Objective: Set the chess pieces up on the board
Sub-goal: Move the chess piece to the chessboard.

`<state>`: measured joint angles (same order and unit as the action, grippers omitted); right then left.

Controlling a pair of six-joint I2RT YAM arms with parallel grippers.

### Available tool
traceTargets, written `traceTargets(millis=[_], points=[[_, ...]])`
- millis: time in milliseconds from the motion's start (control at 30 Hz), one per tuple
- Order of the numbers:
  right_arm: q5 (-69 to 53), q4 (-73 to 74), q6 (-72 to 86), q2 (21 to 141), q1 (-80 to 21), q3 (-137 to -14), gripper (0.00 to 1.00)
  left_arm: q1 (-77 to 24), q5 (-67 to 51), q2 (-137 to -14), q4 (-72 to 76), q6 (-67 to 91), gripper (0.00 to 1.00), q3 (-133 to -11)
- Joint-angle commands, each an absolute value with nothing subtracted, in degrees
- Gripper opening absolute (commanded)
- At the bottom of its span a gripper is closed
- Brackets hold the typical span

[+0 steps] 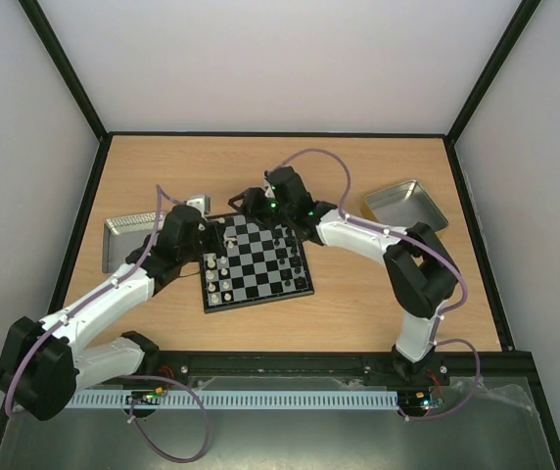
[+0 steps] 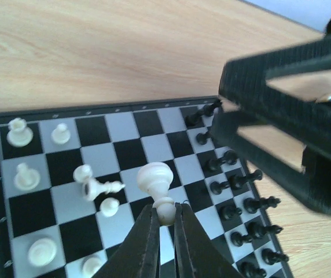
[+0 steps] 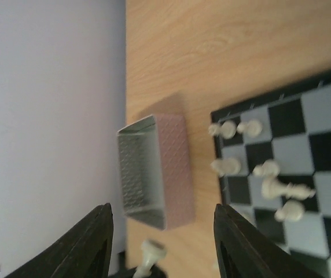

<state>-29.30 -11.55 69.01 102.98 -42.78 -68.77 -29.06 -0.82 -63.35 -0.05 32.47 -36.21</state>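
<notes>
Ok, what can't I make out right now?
Top view: the arms cover the board's far edge; the chess pieces are too small to name.
Left wrist: the fingers hide part of the held white piece; the blurred right arm covers the board's far corner.
Right wrist: blurred; the bottom edge cuts off a pale piece.

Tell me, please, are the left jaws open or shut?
Shut on a white piece: the wrist view shows its top pinched between both fingers.

Wooden table [image 1: 358,313], board [image 1: 260,276] at centre, left tin [image 1: 121,238], right tin [image 1: 406,204]
</notes>
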Motion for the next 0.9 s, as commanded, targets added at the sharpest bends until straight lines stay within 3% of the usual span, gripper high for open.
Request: traceTargets(millis=[0,300,667,867], points=[[-21.14,5.27,46.38,107.57,-43.66,-76.16,0.47,-27.07,2.65,-63.41,-15.28,32.20,0.02,-41.00],[-10.58,18.24,26.06,118.45,-47.96,-89.91,0.44,-16.98,-6.92,-66.87,-26.00,35.86,0.02,-47.89],[-6.79,24.54,19.13,127.27,-51.72,-100.59,0.47,-12.93,-10.35,-68.76,-28.83,34.68,0.02,-50.75],[-6.42,26.41,15.99,128.85,-52.03,-101.35,0.40,-12.91,-10.77,-69.46,-28.92,34.10,0.02,-51.24]])
